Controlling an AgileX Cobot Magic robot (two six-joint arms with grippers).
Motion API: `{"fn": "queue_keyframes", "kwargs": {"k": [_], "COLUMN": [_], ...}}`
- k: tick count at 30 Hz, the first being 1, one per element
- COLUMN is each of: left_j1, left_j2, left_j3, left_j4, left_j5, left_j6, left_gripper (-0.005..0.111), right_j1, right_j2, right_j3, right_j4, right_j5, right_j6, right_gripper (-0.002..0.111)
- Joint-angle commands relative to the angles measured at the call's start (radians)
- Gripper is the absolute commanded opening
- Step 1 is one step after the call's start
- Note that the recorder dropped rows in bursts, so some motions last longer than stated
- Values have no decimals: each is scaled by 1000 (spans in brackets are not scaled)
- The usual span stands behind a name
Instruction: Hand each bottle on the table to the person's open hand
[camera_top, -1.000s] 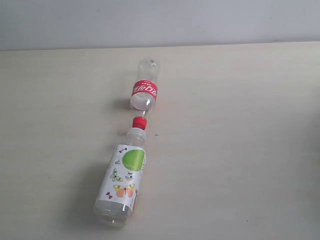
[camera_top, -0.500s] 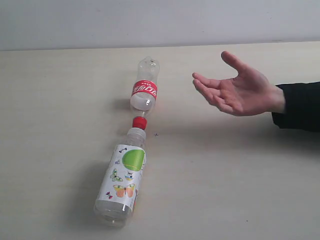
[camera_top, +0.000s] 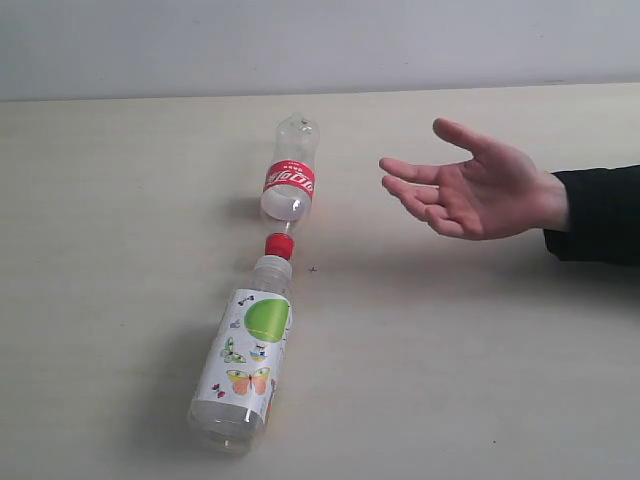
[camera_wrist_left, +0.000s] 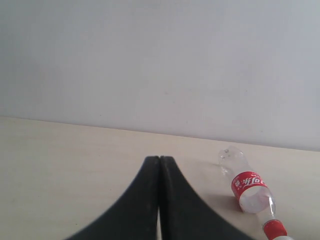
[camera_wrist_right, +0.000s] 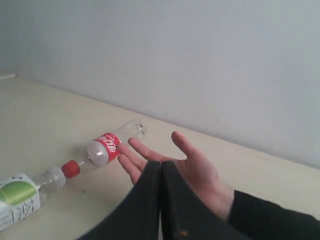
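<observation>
The open hand (camera_top: 480, 190) at three o'clock of the red-label bottle (camera_top: 289, 178), butterfly-label bottle (camera_top: 245, 360) at six; left gripper (camera_wrist_left: 159, 162), right gripper (camera_wrist_right: 161, 167) pinched together

Assessed as a robot test bench in a lab-type room; exact kind of room not determinable. Grounds: broad pale wood-grain table (camera_top: 480, 350) meeting a plain grey-white wall (camera_top: 320, 45). Two plastic drink bottles, red-label bottle (camera_top: 289, 178) and butterfly-label bottle (camera_top: 247, 350), lying end to end on the tabletop. Black left gripper (camera_wrist_left: 159, 160) and right gripper (camera_wrist_right: 161, 164) above the surface, both closed tight. Bare hand (camera_top: 470, 185) with black cuff held out, palm up.
</observation>
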Motion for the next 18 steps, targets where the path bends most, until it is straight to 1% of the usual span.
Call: {"fn": "queue_keyframes", "kwargs": {"k": [1, 18], "left_j1": [2, 2], "left_j2": [-6, -6], "left_j3": [4, 4], "left_j4": [3, 3], "left_j5": [1, 1], "left_j6": [1, 1], "left_gripper": [0, 0], "right_j1": [1, 1], "right_j2": [-4, -4], "right_j3": [6, 11], "right_j4": [-7, -7], "right_j5": [97, 96], "right_j6": [0, 0], "right_gripper": [0, 0]}}
